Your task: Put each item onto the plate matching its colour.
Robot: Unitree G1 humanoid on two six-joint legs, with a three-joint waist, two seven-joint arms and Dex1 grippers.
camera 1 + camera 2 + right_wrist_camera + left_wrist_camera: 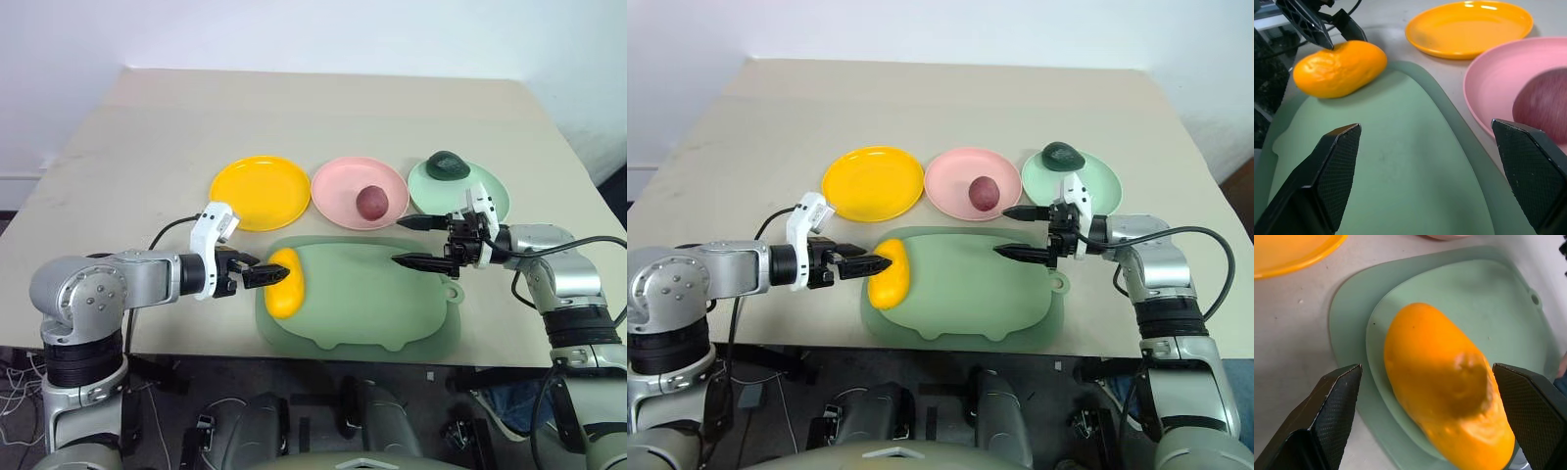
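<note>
- On the near part of the table (118, 147) lies the big sage-green tray (392, 304), and the yellow mango (283, 283) rests at its left end, the one fruit not yet on a plate.
- Beyond the tray, three plates stand in a row: the yellow plate (260, 191) on the left, bare; the pink plate (343, 186) in the middle with the maroon fruit (371, 202) on it; the mint green plate (490, 196) on the right with the dark avocado (449, 164) at its far edge.
- Those two fruits sit on plates that match them, so I'd say only the mango remains to be sorted.
- The left gripper (263, 275) reaches in from the left with its fingers spread wide, one to each side of the mango. The left wrist view shows a gap between each pad and the skin, so nothing is gripped.
- That straddling pose looks like the set-up for a pinch across the mango's narrow width; closing seems the next move, then a lift to the yellow plate just beyond.
- The right gripper (419, 241) hangs over the tray's right end, fingers wide and empty, pointing left. It seems parked clear of the left arm's work.
- The mango is rounded and smooth, so an off-centre squeeze might roll it out.
</note>
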